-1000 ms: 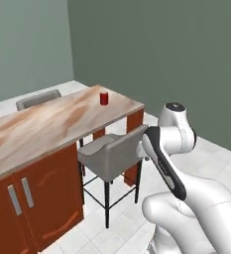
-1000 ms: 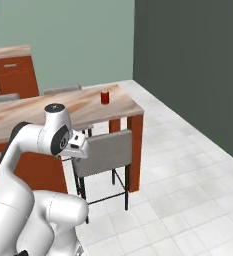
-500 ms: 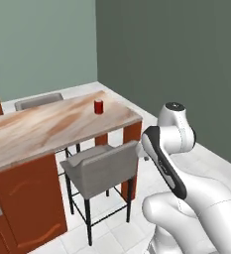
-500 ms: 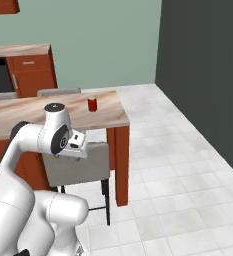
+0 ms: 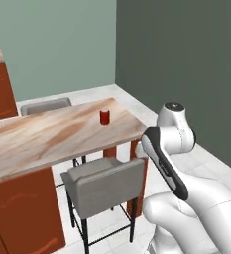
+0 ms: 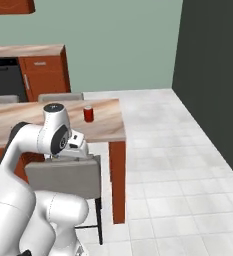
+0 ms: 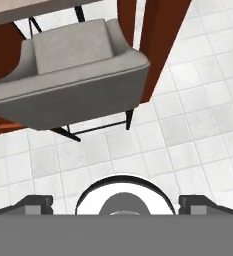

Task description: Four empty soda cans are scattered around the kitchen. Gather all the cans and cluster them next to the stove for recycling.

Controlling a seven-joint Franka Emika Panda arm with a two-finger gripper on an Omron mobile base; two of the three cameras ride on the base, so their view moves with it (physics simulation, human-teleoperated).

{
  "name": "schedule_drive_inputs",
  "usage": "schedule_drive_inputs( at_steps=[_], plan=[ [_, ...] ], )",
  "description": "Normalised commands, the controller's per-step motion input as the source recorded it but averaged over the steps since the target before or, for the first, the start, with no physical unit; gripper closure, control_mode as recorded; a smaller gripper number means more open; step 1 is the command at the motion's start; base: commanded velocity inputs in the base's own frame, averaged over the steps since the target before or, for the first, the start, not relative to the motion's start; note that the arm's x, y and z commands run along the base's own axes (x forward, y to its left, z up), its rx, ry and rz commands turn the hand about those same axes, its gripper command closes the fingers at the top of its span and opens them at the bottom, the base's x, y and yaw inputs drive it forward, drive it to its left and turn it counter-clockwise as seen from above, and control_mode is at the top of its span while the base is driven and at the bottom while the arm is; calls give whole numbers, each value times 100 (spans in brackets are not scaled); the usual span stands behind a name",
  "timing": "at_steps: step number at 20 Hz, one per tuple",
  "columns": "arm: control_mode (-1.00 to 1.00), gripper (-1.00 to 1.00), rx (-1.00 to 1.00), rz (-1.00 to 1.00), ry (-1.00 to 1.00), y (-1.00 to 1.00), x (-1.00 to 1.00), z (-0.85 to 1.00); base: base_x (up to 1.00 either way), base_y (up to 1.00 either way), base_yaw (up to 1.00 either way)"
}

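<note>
One red soda can (image 5: 104, 117) stands upright near the right end of the beige marbled island counter (image 5: 42, 141). It shows again as the can (image 6: 88, 114) in the right base view. My gripper (image 7: 116, 204) hangs folded in close to my body and points down at the white tiled floor, on the near side of the island and well short of the can. Its fingertips (image 7: 38, 204) stand far apart at the bottom of the hand view, open with nothing between them. The stove is out of view.
A grey stool (image 5: 104, 184) stands tucked against the island right in front of me, seen from above as the stool (image 7: 63, 75). More grey stools (image 5: 45, 105) line the far side. A black appliance front (image 6: 3, 77) sits in the back cabinets. Open tiled floor (image 6: 178, 165) lies to the right.
The whole picture has shifted as the base moved: the island, stool and can now sit closer and further right in the left base view. The arm keeps its folded pose and the gripper stays open.
</note>
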Motion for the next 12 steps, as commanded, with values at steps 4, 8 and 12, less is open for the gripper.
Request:
schedule_drive_inputs(
  at_steps=[4,8,12],
  plan=[
    [100,-100,0,0,0,0,0,0,66,-15,21],
    [100,-100,0,0,0,0,0,0,54,-18,22],
    [100,-100,0,0,0,0,0,0,24,-35,29]
  ],
)
